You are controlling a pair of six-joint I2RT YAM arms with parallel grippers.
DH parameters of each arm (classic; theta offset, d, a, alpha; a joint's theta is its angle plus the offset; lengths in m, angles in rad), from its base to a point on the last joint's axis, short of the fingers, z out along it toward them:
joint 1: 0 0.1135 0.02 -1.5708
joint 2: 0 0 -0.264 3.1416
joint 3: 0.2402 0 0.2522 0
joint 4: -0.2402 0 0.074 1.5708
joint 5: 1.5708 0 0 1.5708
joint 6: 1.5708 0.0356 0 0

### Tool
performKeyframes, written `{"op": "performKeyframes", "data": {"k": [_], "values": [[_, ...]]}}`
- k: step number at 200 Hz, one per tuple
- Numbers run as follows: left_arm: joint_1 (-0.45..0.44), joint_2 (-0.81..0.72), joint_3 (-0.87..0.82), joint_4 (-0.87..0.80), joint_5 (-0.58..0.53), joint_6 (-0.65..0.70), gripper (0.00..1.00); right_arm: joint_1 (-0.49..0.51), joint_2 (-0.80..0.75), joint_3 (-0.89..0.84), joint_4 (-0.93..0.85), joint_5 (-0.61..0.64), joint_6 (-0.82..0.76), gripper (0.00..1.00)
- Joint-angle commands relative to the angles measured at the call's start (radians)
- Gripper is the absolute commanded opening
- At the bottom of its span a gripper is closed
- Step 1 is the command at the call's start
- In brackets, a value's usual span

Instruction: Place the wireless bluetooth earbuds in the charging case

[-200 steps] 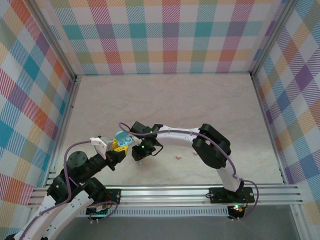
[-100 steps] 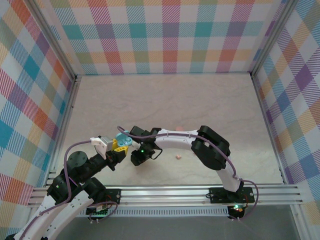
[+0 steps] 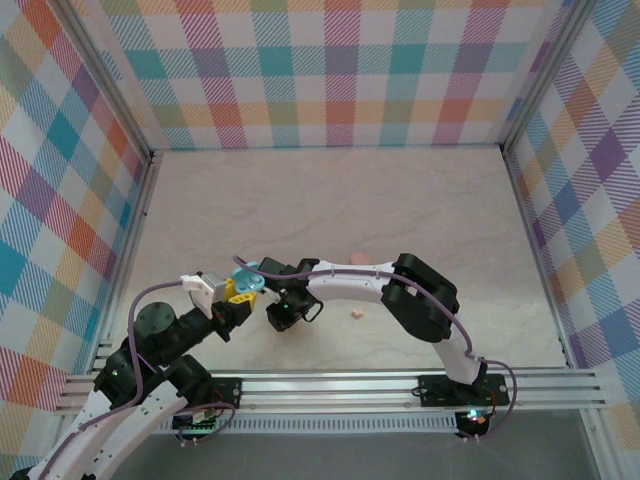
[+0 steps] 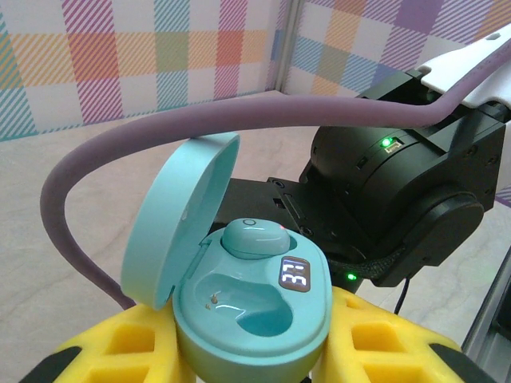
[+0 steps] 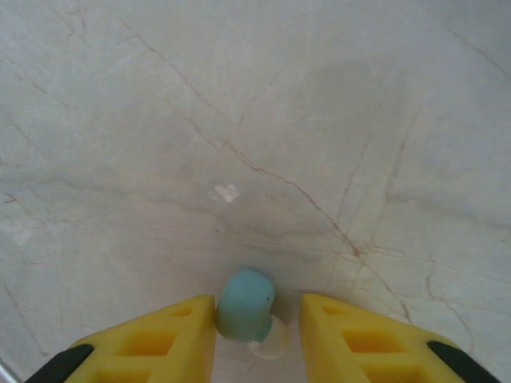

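My left gripper [image 4: 251,355] is shut on a light blue charging case [image 4: 255,307], its lid [image 4: 180,215] standing open. One light blue earbud [image 4: 255,237] sits in the case's far socket, and the near socket is empty. From above, the case [image 3: 245,279] is held just left of my right gripper [image 3: 283,315]. My right gripper [image 5: 257,307] points down at the table with its yellow fingers apart. A second light blue earbud [image 5: 243,303] lies between them. It touches the left finger, and a gap separates it from the right one.
A small pink piece [image 3: 353,314] lies on the marble table [image 3: 400,210] to the right of my right gripper. Another small pink piece [image 3: 357,257] shows behind the right forearm. Checked walls close in the left, back and right sides.
My right gripper has moved a little toward the near edge and down to the table. The left arm and the case have not moved.
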Motion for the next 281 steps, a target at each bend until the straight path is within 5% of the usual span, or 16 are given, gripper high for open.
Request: {"op": "performKeyframes", "data": {"k": [1,141,228,281], "values": [[-0.009,-0.003,0.031,0.025,-0.012,0.0,0.24,0.006,0.021,0.018,-0.062,0.076,-0.002,0.33],[-0.009,0.046,0.0,0.102,0.016,-0.017,0.25,-0.234,-0.1,-0.128,-0.039,0.098,-0.017,0.28],[-0.009,0.109,0.0,0.14,0.033,-0.008,0.25,-0.295,-0.186,-0.192,0.004,0.016,-0.014,0.27],[-0.009,0.132,0.002,0.164,0.044,-0.013,0.25,-0.295,-0.293,-0.248,0.035,-0.015,-0.028,0.54]]}}
